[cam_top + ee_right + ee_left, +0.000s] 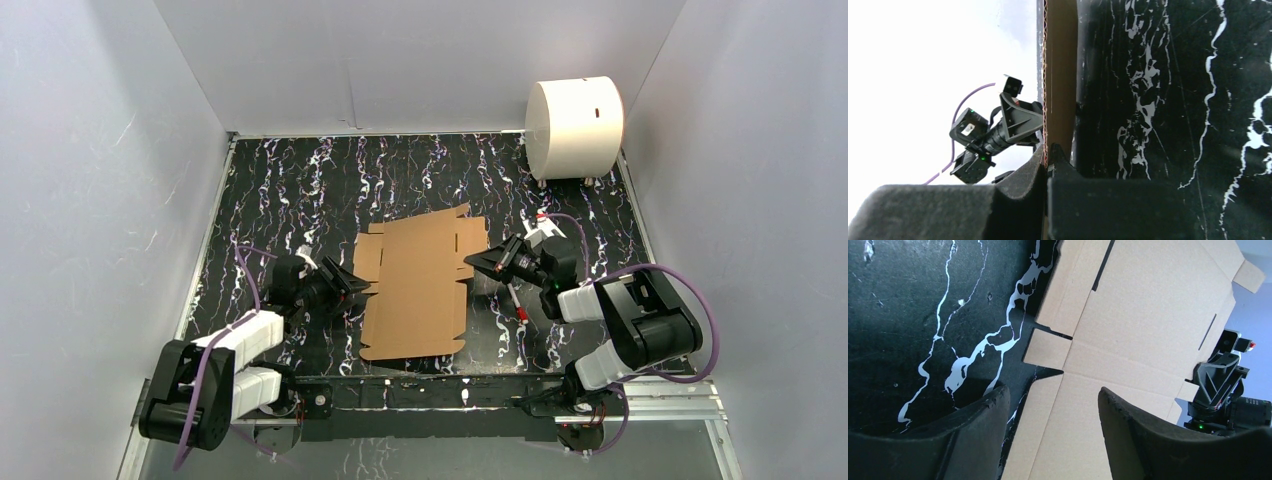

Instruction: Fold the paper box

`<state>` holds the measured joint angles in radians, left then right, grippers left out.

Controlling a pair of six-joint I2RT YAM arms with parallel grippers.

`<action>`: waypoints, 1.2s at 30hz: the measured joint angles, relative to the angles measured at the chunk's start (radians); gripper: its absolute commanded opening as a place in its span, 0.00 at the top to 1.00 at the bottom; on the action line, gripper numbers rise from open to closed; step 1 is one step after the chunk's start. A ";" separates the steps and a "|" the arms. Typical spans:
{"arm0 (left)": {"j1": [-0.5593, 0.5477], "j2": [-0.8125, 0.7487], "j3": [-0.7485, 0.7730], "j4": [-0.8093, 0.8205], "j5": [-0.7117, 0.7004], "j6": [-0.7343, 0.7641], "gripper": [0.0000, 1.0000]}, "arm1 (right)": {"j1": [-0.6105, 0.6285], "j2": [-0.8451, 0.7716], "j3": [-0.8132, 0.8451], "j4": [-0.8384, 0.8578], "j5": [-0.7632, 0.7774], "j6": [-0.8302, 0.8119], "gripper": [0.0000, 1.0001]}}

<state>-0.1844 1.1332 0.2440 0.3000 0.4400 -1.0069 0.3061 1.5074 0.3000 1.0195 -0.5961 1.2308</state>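
The paper box [420, 285] is a flat brown cardboard piece with notched flaps, lying unfolded in the middle of the black marbled table. My left gripper [352, 281] is open at its left edge; in the left wrist view the fingers [980, 425] stand apart over the box's left flap [1088, 405]. My right gripper [480, 263] is at the box's right edge. In the right wrist view its fingers [1030, 175] are shut on the thin edge of the cardboard [1058, 75], seen edge-on.
A large white cylinder [573, 127] stands at the back right corner. White walls enclose the table [300, 180] on three sides. A red-and-white pen-like object [518, 303] lies under the right arm.
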 measured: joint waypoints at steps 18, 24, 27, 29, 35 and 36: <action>0.000 0.063 0.002 0.066 0.022 -0.006 0.44 | -0.006 -0.016 0.019 -0.129 -0.034 -0.068 0.62; 0.000 0.095 0.016 0.073 0.042 0.013 0.45 | -0.006 0.064 0.035 -0.135 -0.052 -0.111 0.60; 0.000 0.104 0.016 0.082 0.051 0.013 0.46 | -0.006 0.113 0.035 -0.124 -0.064 -0.114 0.59; 0.000 0.109 0.016 0.088 0.056 0.014 0.46 | -0.005 0.145 0.036 -0.116 -0.073 -0.117 0.58; 0.000 0.121 0.016 0.099 0.069 0.015 0.47 | 0.006 0.217 0.042 -0.065 -0.090 -0.121 0.55; -0.001 0.122 0.016 0.101 0.070 0.014 0.47 | 0.010 0.226 0.045 -0.056 -0.090 -0.122 0.55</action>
<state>-0.1852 1.2556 0.2600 0.4015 0.5098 -0.9928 0.3164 1.7336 0.3454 0.9630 -0.6857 1.1091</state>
